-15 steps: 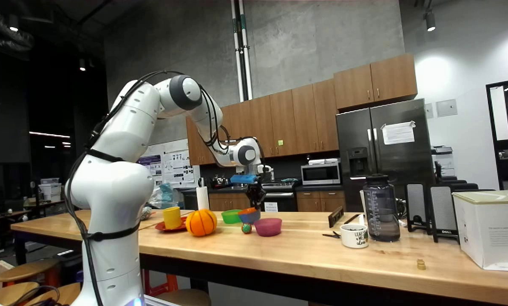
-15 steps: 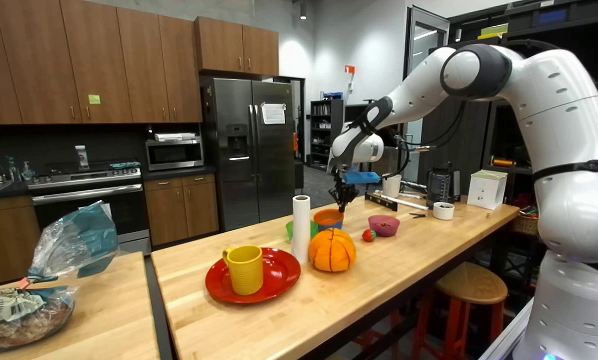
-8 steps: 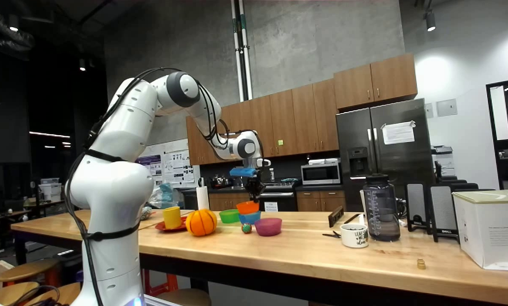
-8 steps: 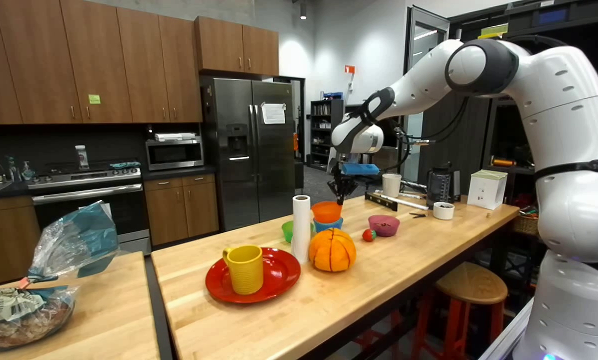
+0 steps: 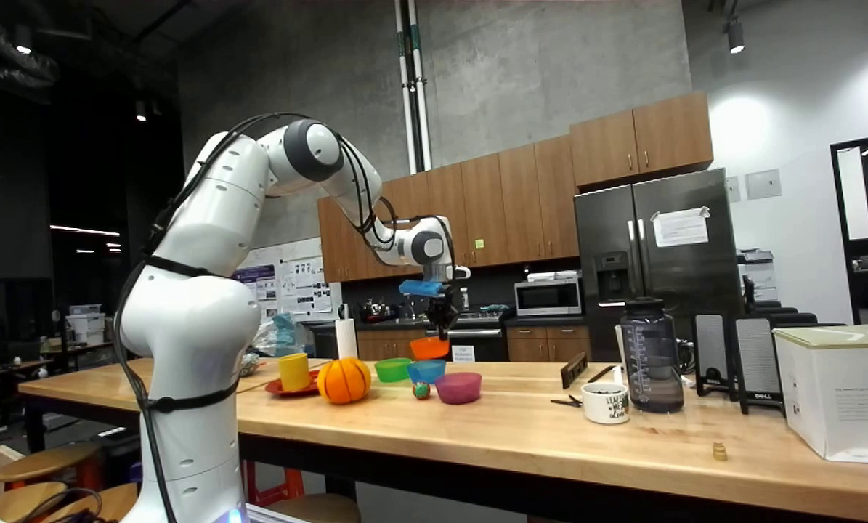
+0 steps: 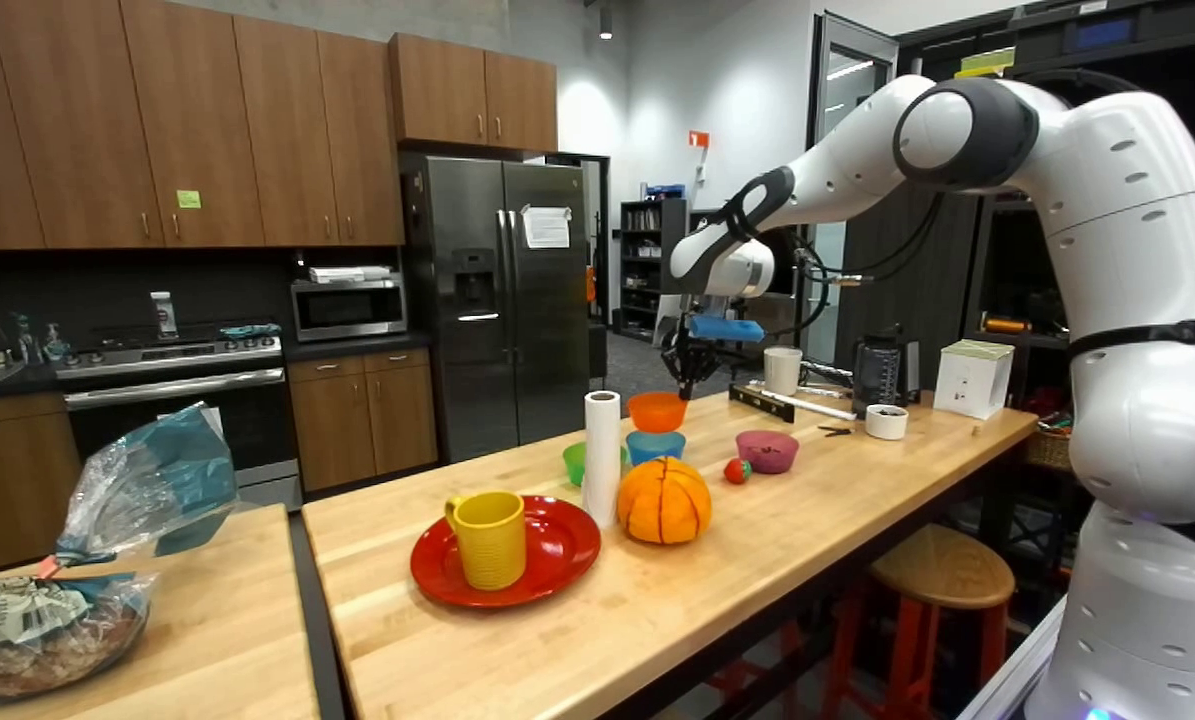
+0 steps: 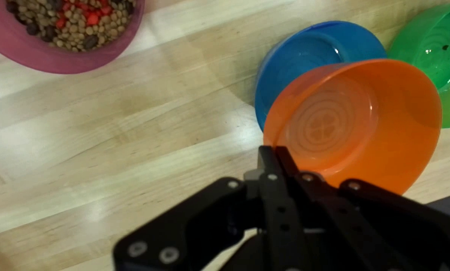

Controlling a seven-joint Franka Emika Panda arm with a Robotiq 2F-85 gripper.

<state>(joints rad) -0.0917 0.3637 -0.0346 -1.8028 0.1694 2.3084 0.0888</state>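
My gripper (image 7: 274, 148) is shut on the near rim of an orange bowl (image 7: 401, 113), one finger inside the wall and one outside. Nothing lies in the orange bowl, which tilts slightly as it hangs in the air. Just below it a blue bowl (image 7: 285, 64) stands on the table, partly covered by the orange one in the wrist view. A green bowl (image 7: 413, 45) with a few dark specks sits beside the blue. Off to the other side is a purple bowl (image 7: 70, 64) holding small tan, dark and red pieces. Both exterior views show the raised orange bowl (image 6: 655, 411) above the blue one.
Near the bowls are an orange pumpkin (image 6: 664, 500), a strawberry-like ball (image 6: 737, 470) and an upright white paper roll (image 6: 602, 460). A yellow mug (image 6: 492, 540) stands on a red plate (image 6: 567, 540). Further along lie a level (image 6: 762, 402), a white cup (image 5: 606, 403) and a dark bottle (image 5: 650, 356).
The orange bowl was down in the blue bowl one second ago. It has been lifted out with my gripper on its rim and now hangs higher, while the blue bowl stays on the table.
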